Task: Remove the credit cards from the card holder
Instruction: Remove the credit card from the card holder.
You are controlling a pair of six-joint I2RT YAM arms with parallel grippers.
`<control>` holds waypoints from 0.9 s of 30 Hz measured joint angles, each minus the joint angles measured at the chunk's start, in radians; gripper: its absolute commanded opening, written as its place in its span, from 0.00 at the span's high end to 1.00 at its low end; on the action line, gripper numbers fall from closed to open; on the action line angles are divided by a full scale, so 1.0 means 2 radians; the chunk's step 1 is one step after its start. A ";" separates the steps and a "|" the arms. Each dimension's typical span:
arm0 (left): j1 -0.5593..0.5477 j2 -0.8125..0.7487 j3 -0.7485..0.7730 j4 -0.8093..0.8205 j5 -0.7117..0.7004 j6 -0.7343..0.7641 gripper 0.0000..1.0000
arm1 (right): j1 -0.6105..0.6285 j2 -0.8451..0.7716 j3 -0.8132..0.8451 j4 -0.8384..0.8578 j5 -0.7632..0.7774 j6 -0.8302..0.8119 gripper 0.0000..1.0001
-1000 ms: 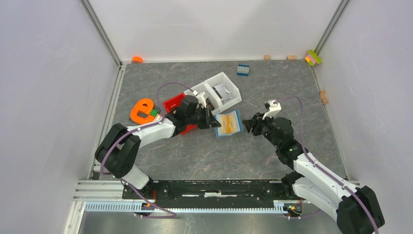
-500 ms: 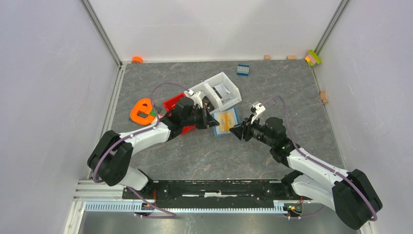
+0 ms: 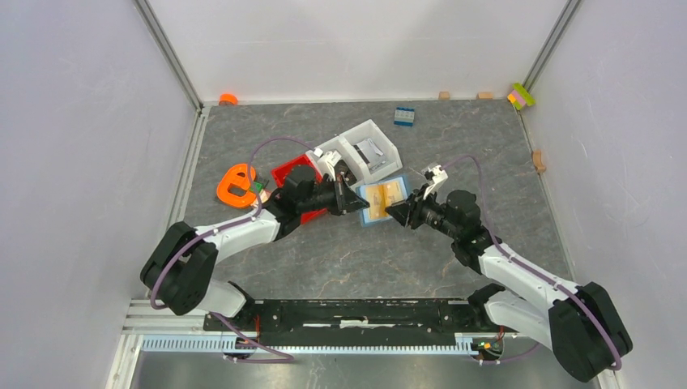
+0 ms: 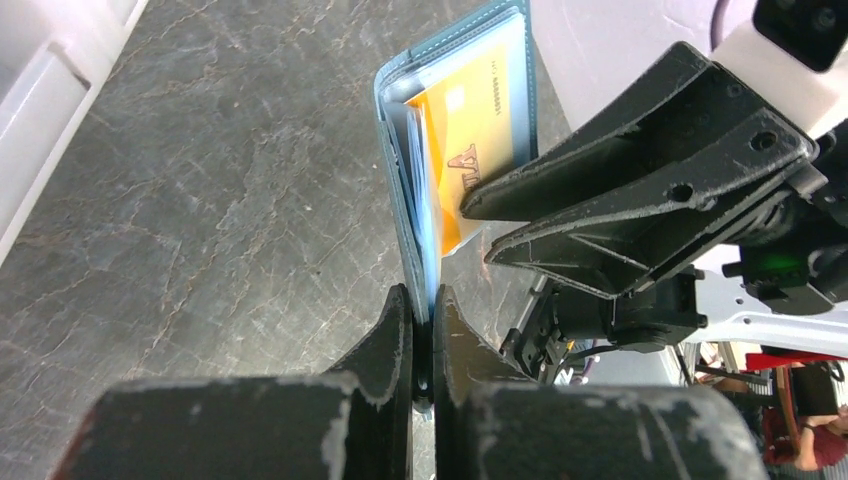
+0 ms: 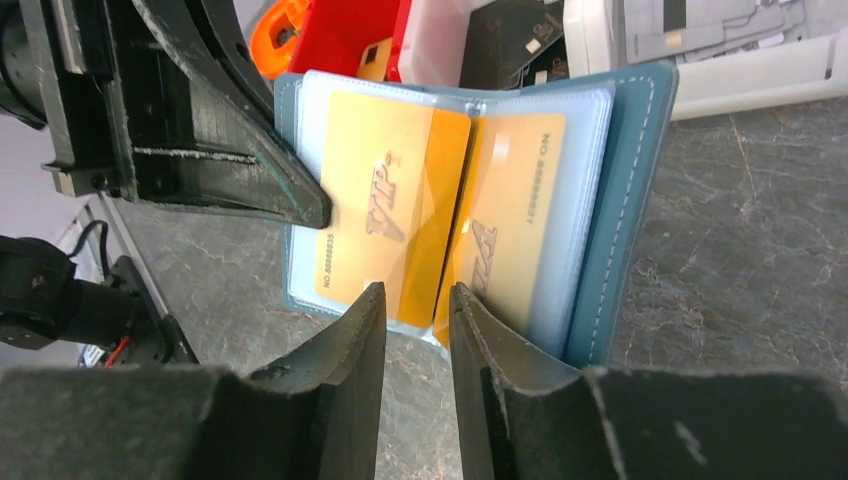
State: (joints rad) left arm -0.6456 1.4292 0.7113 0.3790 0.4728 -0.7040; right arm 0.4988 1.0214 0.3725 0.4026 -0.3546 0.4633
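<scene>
Grip on the left side has not altered: the left tool (image 4: 422,300) stays clamped shut on one edge of the card holder (image 5: 625,200). It holds the holder tilted up over the middle of the table (image 3: 324,251), with the white bin (image 3: 356,139) just beyond at 12 o'clock. Over the last second the holder has risen slightly. It stands open like a book, its clear sleeves fanned toward the right arm. The credit cards (image 5: 385,210) all sit inside those sleeves, two orange faces showing, none drawn out.

The real change is on the right. The right tool (image 5: 415,300) hung apart at 3 o'clock of the holder a second ago. It has since come in from 4 o'clock, and its tips now reach the holder's near edge. Its fingers stand a narrow gap apart, straddling the lower edge of the middle sleeve and its card. As far as the wrist view shows, nothing is pinched yet.

The approach looks finished and the first pull about to start. Closing on the card alone, not on the plastic sleeve, seems the delicate part.
</scene>
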 measured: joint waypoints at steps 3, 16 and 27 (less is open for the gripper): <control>0.000 -0.006 -0.006 0.012 0.005 -0.001 0.96 | -0.013 -0.003 -0.006 0.022 -0.018 0.016 0.62; -0.002 -0.010 -0.020 0.067 0.033 -0.011 0.96 | -0.054 0.017 -0.042 0.129 -0.107 0.101 0.56; -0.002 -0.009 -0.023 0.104 0.055 -0.025 0.96 | -0.057 0.012 -0.044 0.150 -0.121 0.114 0.55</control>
State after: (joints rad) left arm -0.6491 1.4117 0.6662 0.5861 0.5831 -0.7540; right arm 0.3847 1.0447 0.2836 0.7025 -0.5968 0.6918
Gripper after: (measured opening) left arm 0.070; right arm 0.482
